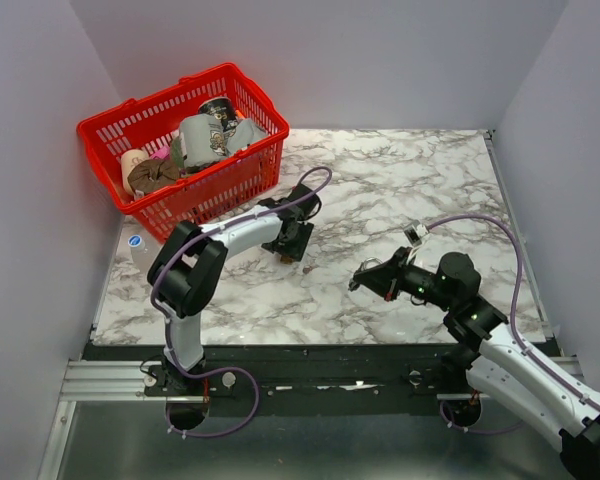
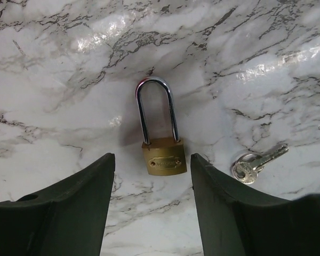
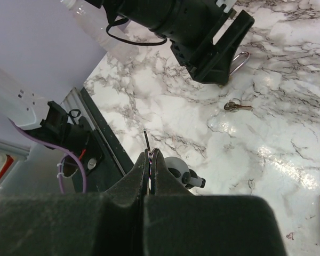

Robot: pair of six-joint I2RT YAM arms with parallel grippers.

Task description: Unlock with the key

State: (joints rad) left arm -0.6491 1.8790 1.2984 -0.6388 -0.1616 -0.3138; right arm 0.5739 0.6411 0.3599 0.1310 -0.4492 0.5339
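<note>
Right wrist: key (image 3: 146,141) pinched between right fingers (image 3: 129,184); thin blade poking out.

No writing can be read anywhere in these views. The padlock (image 2: 164,157) bears an oval stamp on its brass body, but the letters in it are too small and blurred to make out. A bottle (image 1: 137,243) beside the basket (image 1: 230,185) carries a small blue mark, equally illegible.

Overhead view looks down on the table (image 1: 430,180); both close wrist views share the silver key (image 2: 258,162).
</note>
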